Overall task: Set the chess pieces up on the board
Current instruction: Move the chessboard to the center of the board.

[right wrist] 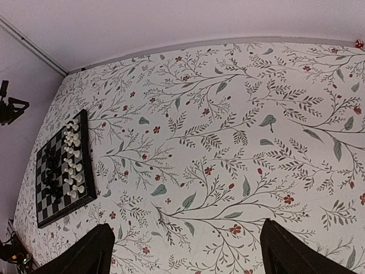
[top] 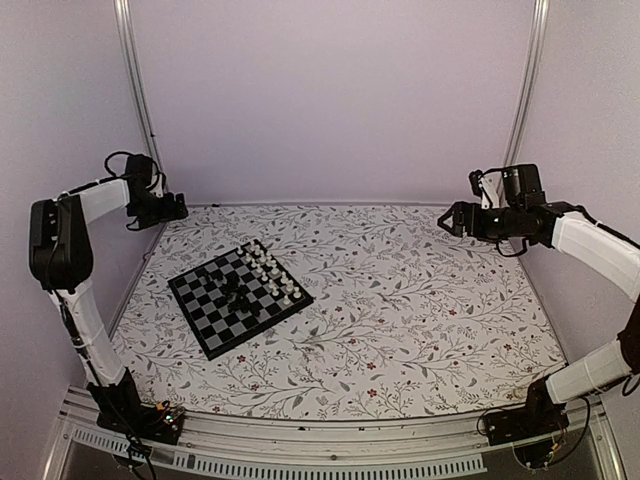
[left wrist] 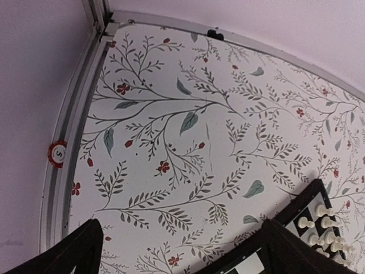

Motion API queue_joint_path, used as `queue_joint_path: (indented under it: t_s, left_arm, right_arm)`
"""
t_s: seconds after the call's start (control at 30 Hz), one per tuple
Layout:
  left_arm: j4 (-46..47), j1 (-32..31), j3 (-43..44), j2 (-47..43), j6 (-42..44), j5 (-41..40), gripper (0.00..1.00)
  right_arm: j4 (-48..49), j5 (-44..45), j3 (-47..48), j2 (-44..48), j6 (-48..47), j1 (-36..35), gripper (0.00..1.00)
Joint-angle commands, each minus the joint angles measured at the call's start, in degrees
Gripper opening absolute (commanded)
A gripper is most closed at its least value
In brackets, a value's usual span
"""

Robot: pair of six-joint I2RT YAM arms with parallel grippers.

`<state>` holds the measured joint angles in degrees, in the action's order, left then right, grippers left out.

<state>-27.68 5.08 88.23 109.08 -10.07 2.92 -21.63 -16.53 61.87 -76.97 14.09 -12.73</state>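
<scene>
The board [top: 240, 299] lies on the left half of the table, turned like a diamond. White chess pieces [top: 272, 272] stand in two rows along its far right edge. A bunch of black pieces [top: 238, 296] sits at its middle. In the right wrist view the board [right wrist: 44, 201] is at the far left with white pieces [right wrist: 72, 160] and black ones [right wrist: 52, 174]. My left gripper [top: 181, 209] is raised at the far left corner, open and empty; a board corner [left wrist: 311, 201] shows beside its right finger. My right gripper [top: 443, 220] is raised at the far right, open and empty.
The floral table cover [top: 420, 300] spreads over the whole table. Metal frame posts [top: 135, 90] stand at the back corners, with purple walls around. A small red round sticker [left wrist: 57, 153] sits on the left rail.
</scene>
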Motion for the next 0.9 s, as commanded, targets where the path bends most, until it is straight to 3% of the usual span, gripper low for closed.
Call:
queue_joint_path:
  t_s: [0.0, 0.4, 0.87]
  left_arm:
    - [-6.0, 4.3, 4.2, 7.1, 0.9, 10.7, 0.96]
    - [-8.1, 5.5, 0.8, 12.0, 0.8, 21.8, 0.87]
    - [-9.4, 0.2, -5.3, 9.6, 2.1, 25.0, 0.82]
  right_arm:
    - [-0.5, -5.5, -4.0, 1.7, -1.4, -0.9, 0.91]
    - [1.1, -8.6, -9.0, 2.3, -0.9, -3.5, 0.85]
    - [5.9, -12.1, -11.2, -1.4, -1.5, -3.6, 0.83]
